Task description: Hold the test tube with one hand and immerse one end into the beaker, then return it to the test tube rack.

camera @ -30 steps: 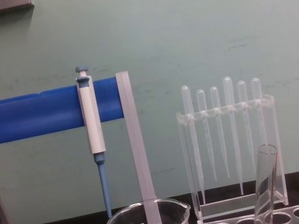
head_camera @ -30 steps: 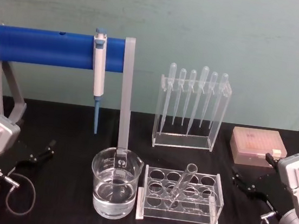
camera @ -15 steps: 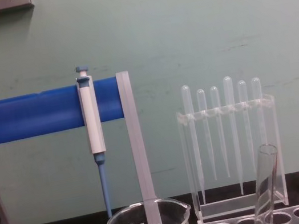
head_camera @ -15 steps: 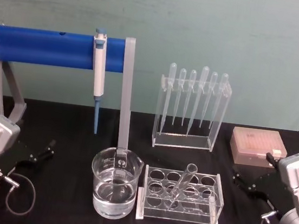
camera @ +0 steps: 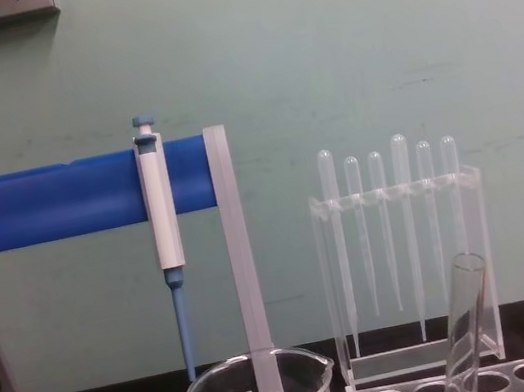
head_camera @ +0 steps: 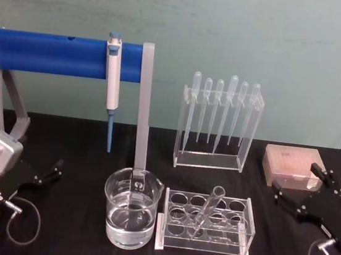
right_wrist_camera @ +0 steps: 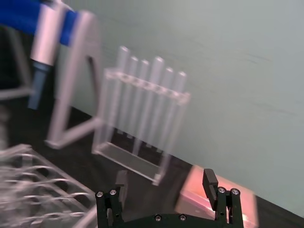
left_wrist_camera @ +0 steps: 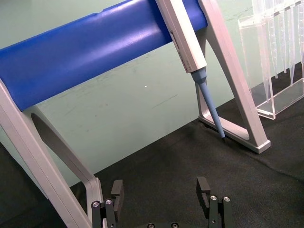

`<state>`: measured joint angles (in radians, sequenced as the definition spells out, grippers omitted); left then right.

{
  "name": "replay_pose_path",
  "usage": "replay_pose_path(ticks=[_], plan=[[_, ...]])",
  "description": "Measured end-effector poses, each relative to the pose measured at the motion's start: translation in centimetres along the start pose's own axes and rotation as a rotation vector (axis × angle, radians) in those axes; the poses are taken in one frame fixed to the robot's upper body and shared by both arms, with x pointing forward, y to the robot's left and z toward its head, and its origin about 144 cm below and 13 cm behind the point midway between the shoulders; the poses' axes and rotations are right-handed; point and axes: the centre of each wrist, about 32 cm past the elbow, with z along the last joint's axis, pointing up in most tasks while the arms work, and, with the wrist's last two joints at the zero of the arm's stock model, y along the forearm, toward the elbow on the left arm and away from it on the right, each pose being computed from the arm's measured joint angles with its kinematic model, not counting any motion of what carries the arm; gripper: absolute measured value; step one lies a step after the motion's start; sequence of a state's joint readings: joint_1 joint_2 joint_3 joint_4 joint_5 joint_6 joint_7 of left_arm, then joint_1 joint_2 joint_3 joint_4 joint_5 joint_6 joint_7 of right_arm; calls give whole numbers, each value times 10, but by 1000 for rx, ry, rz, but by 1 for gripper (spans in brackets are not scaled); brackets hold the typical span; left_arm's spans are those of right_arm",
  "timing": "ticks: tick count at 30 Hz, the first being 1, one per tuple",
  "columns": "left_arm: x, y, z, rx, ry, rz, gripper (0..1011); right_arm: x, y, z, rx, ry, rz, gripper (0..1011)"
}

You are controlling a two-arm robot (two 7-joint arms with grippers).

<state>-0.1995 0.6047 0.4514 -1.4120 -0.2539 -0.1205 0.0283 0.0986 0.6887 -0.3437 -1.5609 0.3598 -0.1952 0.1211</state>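
Observation:
The test tube [head_camera: 207, 210] leans tilted in a clear rack [head_camera: 202, 250] at the table's front centre, its open rim up; the chest view shows the test tube's [camera: 466, 323] upper part. Just left of the rack stands the beaker [head_camera: 114, 196], partly filled with clear liquid, and its rim [camera: 255, 367] shows in the chest view. My right gripper [head_camera: 294, 175] hovers open to the right of the rack, near a pink box, with nothing between its fingers [right_wrist_camera: 210, 178]. My left gripper [head_camera: 48, 172] rests open and empty at the far left, well away from the beaker.
A blue-barred stand [head_camera: 67, 54] carries a blue-and-white pipettor [head_camera: 111, 83] behind the beaker. A clear holder with several plastic pipettes [head_camera: 219, 124] stands behind the rack. The pink box [head_camera: 291, 161] sits at the back right. A black cloth covers the table.
My right gripper has lifted and swung toward the back right, now over the pink box's front edge. The left arm, tube and beaker have not moved.

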Motion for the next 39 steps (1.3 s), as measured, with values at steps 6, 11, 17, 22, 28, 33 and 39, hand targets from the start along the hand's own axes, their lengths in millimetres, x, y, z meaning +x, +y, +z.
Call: replay_pose_path(ticks=[6,11,17,22,28,33,39], plan=[[0,0,0,0,0,0,1000,16,-14,8,41,67,206,1002],[0,0,0,0,0,0,1000,25,-18,9,46,109,357,1002],[0,0,0,0,0,0,1000,26,-12,7,46,127,518,1002],[0,0,0,0,0,0,1000,22,-2,4,70,147,590,1002],[0,0,0,0,0,0,1000,18,9,2,100,157,639,1002],[0,0,0,0,0,0,1000,15,21,2,114,161,669,1002],[0,0,0,0,0,0,1000,13,32,1,105,165,686,1002]])
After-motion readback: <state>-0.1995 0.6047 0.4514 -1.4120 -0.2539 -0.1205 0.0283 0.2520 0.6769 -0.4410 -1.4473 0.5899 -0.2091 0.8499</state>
